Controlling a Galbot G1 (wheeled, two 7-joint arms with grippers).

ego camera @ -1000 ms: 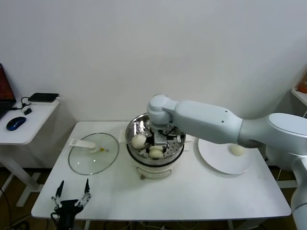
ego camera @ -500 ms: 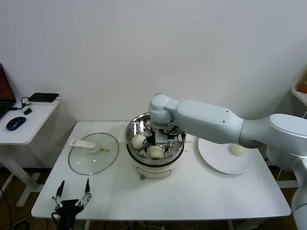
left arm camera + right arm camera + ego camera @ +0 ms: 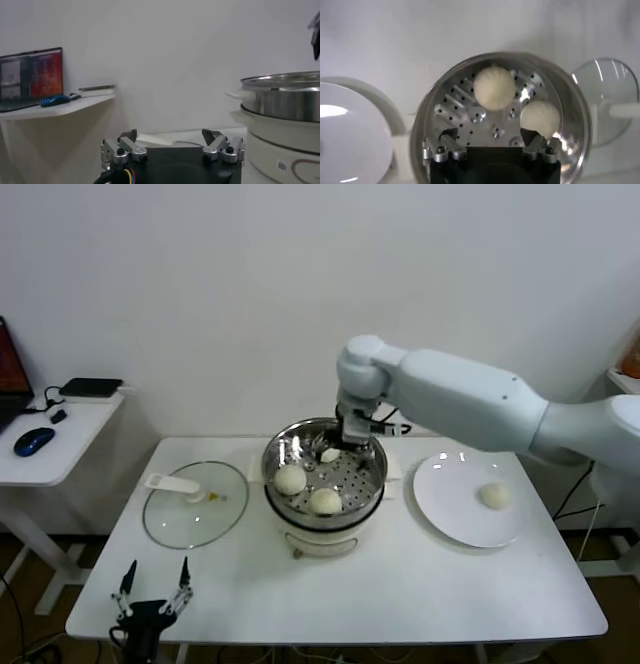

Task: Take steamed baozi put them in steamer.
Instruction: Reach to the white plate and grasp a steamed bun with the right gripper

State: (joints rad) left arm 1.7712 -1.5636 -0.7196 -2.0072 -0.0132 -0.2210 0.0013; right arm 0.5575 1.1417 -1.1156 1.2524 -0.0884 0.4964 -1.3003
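Note:
The steamer (image 3: 300, 530) stands mid-table, a shiny steel pot on a white base. Two steamed baozi (image 3: 290, 478) (image 3: 324, 501) lie on its perforated tray, also seen in the right wrist view as baozi (image 3: 494, 88) and baozi (image 3: 540, 119). A third pale round shape (image 3: 330, 454) shows at the far side, partly hidden. One more baozi (image 3: 494, 496) rests on the white plate (image 3: 450, 494). My right gripper (image 3: 352, 434) (image 3: 489, 134) hangs open and empty above the steamer's far rim (image 3: 421, 117). My left gripper (image 3: 150, 589) (image 3: 170, 135) is parked open, low by the table's front left corner.
A glass lid (image 3: 195, 504) with a white handle lies left of the steamer. A small side table at the far left carries a blue mouse (image 3: 33, 441) and a laptop (image 3: 31, 75). The wall is close behind the table.
My right gripper has opened, risen out of the steamer and drawn back toward the far right rim. The baozi inside stay put. The left arm has not moved.

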